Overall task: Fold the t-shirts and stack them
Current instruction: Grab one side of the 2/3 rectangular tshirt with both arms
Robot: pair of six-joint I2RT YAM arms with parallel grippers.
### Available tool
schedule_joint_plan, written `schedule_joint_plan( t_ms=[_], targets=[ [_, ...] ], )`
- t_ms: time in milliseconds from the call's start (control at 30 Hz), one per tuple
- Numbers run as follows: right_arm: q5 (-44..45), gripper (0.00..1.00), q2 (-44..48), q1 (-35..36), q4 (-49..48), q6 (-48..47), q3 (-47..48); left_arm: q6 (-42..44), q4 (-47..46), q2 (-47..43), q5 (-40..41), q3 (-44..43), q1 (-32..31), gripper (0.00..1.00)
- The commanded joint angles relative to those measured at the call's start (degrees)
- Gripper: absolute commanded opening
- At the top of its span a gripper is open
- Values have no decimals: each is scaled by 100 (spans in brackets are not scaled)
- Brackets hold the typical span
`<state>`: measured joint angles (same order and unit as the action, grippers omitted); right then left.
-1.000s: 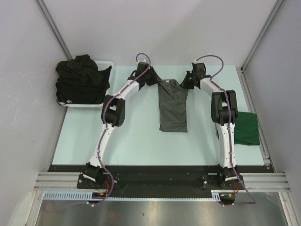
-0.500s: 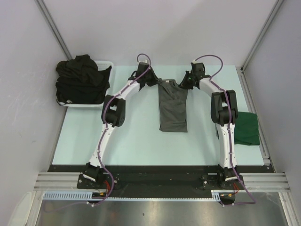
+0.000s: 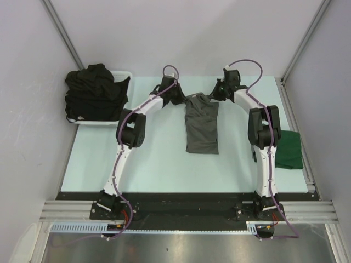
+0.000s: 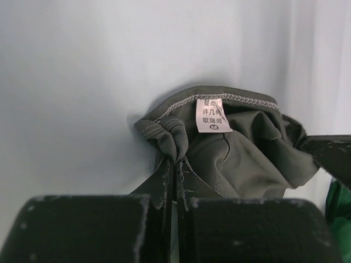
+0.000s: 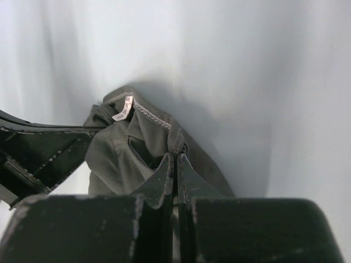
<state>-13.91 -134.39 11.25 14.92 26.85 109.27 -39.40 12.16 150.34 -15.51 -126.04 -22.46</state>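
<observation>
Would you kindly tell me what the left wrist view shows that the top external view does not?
Only the left wrist view: the printed white neck label of the charcoal grey t-shirt, its collar stitching, and the left gripper pinched shut on a fold of fabric. Only the top external view: the white basket piled with black t-shirts, and the grey shirt's body lying down the table. Both: the grey t-shirt, the left gripper at its collar, and the dark green t-shirt.

The white neck label [image 4: 214, 115] on the grey t-shirt [image 4: 241, 159] shows Chinese characters and an M.
</observation>
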Motion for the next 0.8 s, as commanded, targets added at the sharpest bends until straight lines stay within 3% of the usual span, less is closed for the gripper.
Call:
schedule_joint_plan(
  t_ms=[0, 467, 767],
  targets=[
    [169, 0, 624, 44, -331, -110, -248, 388, 199, -628, -137, 88, -75, 0],
    [319, 0, 1125, 194, -516, -171, -855, 828, 585, -963, 39, -114, -57, 0],
    [802, 0, 1555, 211, -481, -698, -1005, 1092, 954, -1341, -5, -175, -48, 0]
  ],
)
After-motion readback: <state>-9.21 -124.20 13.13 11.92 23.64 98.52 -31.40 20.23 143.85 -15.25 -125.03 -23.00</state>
